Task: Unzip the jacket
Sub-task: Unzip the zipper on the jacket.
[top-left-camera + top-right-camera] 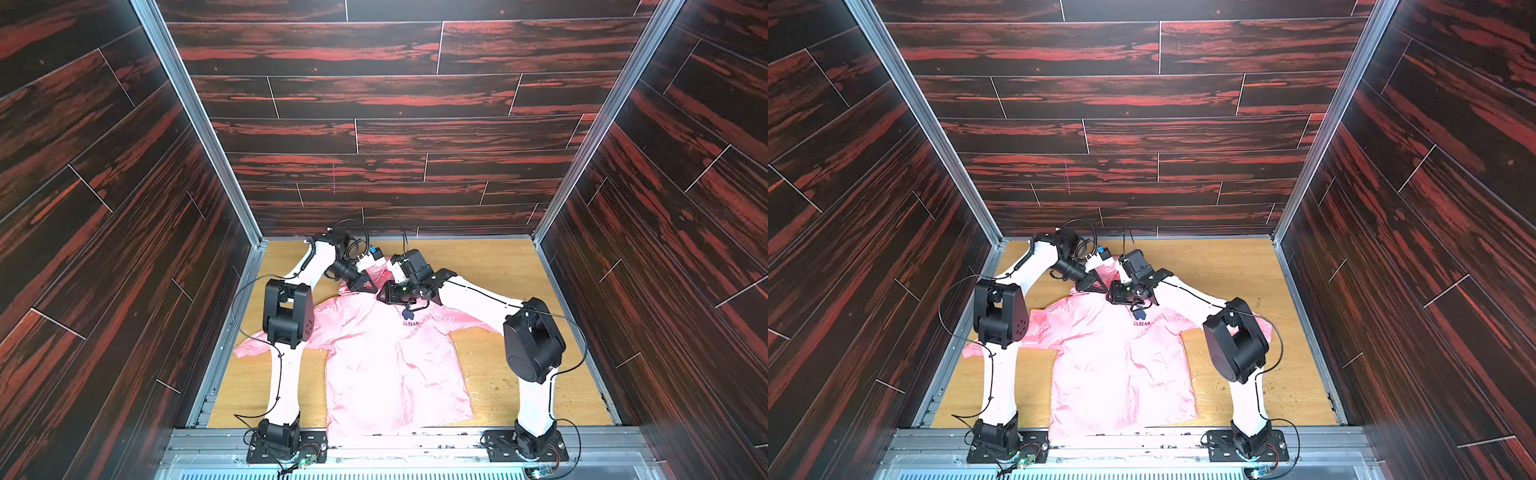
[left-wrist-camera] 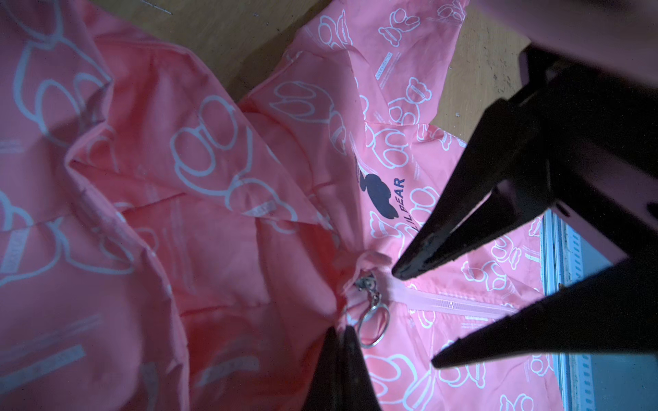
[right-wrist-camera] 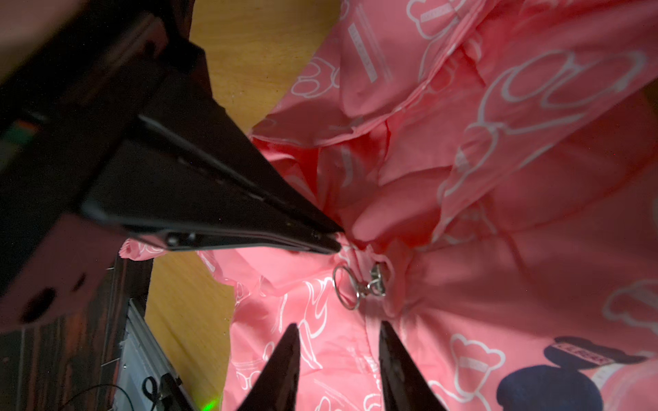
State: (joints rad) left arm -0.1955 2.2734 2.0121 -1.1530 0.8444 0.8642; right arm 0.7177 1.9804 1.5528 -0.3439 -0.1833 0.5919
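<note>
Pink hooded jacket (image 1: pixel 386 365) lies flat and front up at mid-desk in both top views (image 1: pixel 1121 374). Its hem is at the 6 o'clock edge of the wooden desk (image 1: pixel 498 266) and its hood points toward 12. One sleeve runs out toward 9; the other runs toward 3, partly under the right arm. A dark bear logo (image 1: pixel 409 316) reading LILBEAR sits on the chest.

Both arms meet at the collar, at about 10 o'clock from the logo.

Left fingers (image 3: pixel 331 240) are clenched, tips pressed together on a pinch of jacket fabric right beside the top of the zipper. The cloth puckers toward that pinch. The left wrist view agrees.

Right fingers (image 3: pixel 285 366) are released and stand apart, grasping nothing. Their tips are close over the jacket front, just short of the zipper pull (image 3: pixel 375 283). In the left wrist view the pink zipper (image 2: pixel 452 304) runs between them. We cannot tell whether the tips touch the cloth.

The zipper pull sits at the collar end of the zipper. Its metal ring lies on the fabric just beside the left tips; we cannot tell if they touch. The zipper is closed along the stretch we see.
</note>
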